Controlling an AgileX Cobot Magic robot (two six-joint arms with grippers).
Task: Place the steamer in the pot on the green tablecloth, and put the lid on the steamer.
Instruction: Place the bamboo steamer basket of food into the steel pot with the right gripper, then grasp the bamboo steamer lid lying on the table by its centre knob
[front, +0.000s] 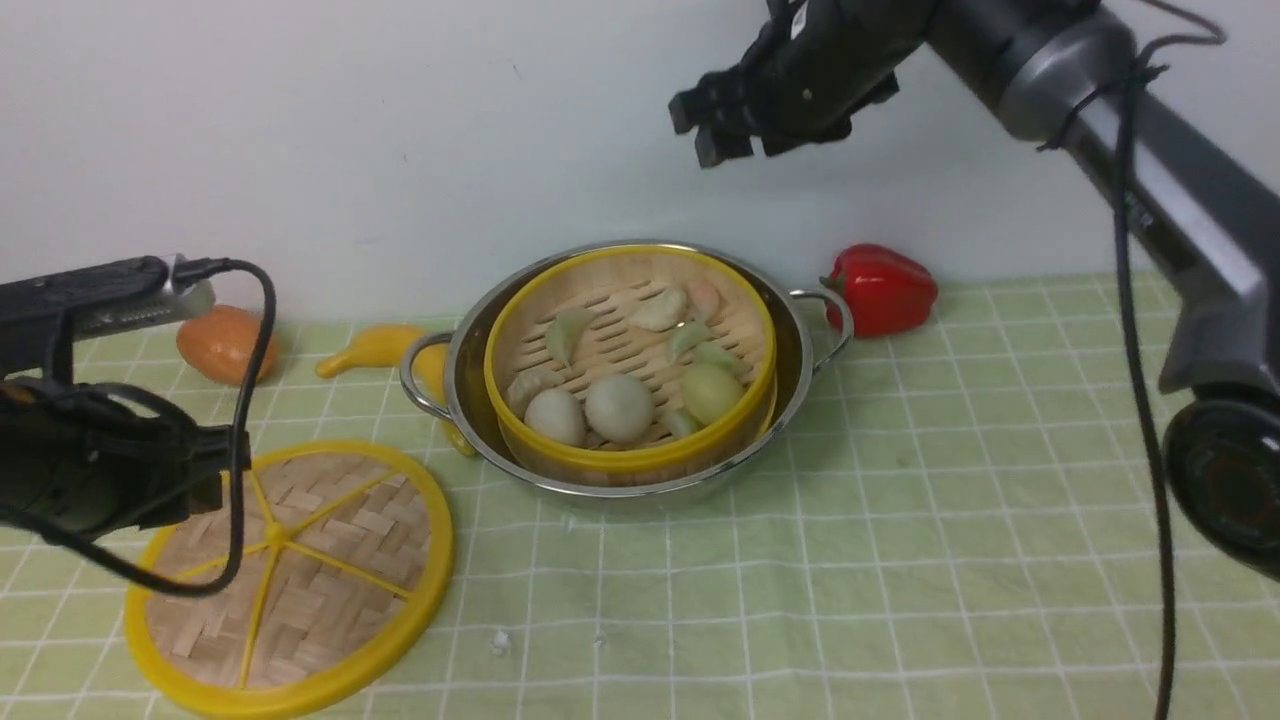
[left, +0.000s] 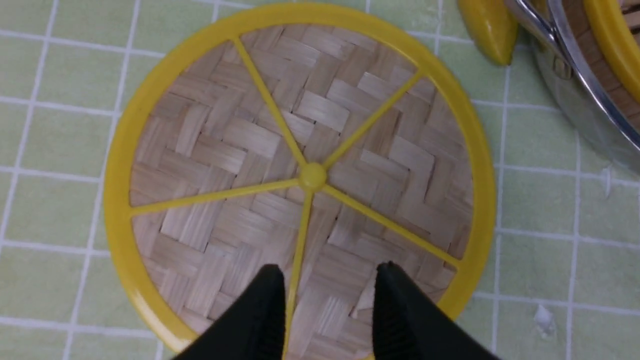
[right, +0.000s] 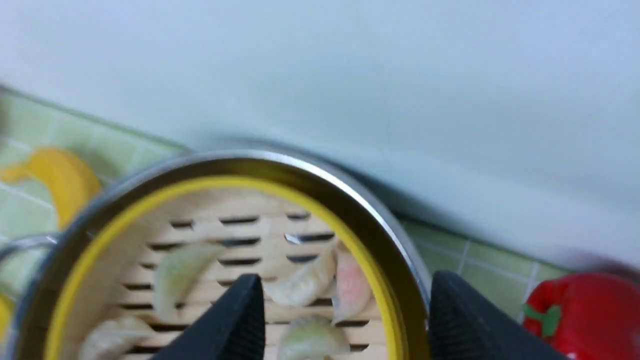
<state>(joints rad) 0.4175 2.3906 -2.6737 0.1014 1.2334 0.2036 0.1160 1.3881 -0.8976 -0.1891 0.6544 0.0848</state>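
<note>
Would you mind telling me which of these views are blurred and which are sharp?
Right wrist view: smeared, with soft edges on the pot rim and red pepper. Left wrist view: sharp, the lid weave crisp. Front view: fairly clear, mild glints on the pot rim.

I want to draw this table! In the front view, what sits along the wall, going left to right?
orange fruit → banana → pot, with the steamer sitting in it → pepper
</note>
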